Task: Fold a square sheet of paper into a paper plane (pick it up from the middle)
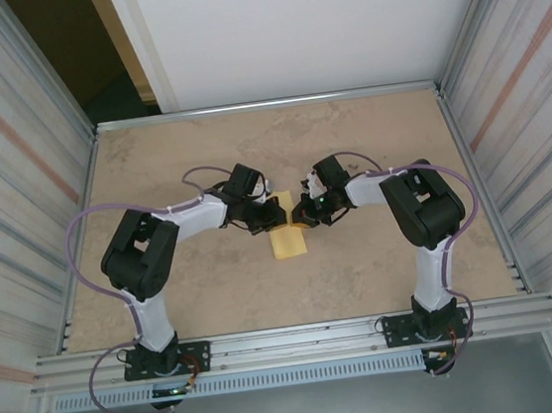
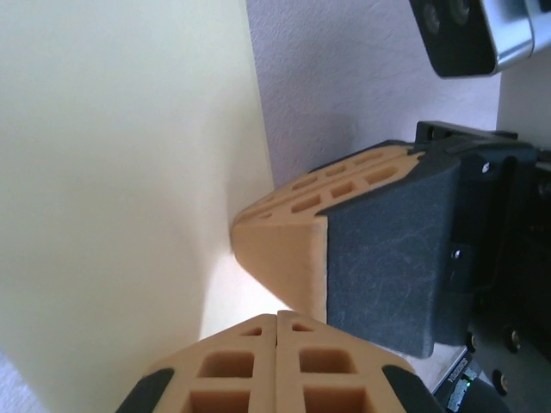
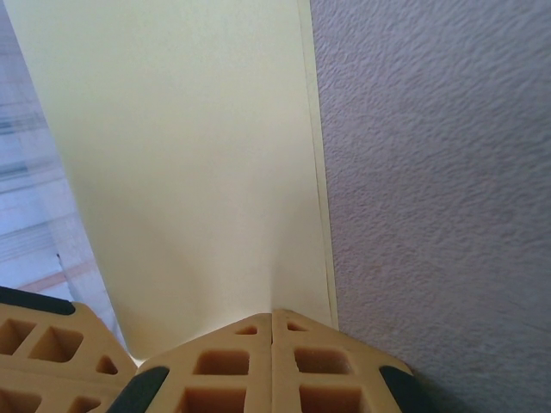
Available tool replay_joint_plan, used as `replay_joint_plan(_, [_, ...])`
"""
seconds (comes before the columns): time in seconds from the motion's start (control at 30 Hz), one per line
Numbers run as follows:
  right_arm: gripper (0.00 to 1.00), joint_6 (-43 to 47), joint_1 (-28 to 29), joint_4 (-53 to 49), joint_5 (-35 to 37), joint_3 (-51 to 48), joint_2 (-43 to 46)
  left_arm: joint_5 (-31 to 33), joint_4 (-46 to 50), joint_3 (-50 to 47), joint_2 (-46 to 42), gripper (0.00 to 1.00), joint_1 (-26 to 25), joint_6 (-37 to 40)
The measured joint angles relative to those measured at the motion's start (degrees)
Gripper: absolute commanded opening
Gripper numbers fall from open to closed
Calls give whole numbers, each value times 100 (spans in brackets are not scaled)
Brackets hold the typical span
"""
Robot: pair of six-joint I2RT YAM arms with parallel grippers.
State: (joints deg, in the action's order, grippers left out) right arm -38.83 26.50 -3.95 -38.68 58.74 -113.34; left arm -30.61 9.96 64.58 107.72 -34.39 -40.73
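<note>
Standing between streaky pale walls, the mottled tabletop had open room toward every edge. At its middle, the left fingers were pinched shut on the yellow sheet of paper. The right fingers, likewise shut, nipped the same sheet just beside them.

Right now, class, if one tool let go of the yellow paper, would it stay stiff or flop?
Probably flop: the paper seems to bow near the pinching left tool and right tool. Likely very light, being thin folded sheet. Its doubled edge may stiffen it slightly.
</note>
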Motion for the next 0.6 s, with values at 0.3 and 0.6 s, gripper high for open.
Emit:
replay_joint_plan(0.3, [0,2,0,-2,0,-2,0,0,44,107,308,5,2,20])
replay_joint_plan(0.6, [0,37,13,-70,24,55,-33,17,79,-101,343,5,173,155])
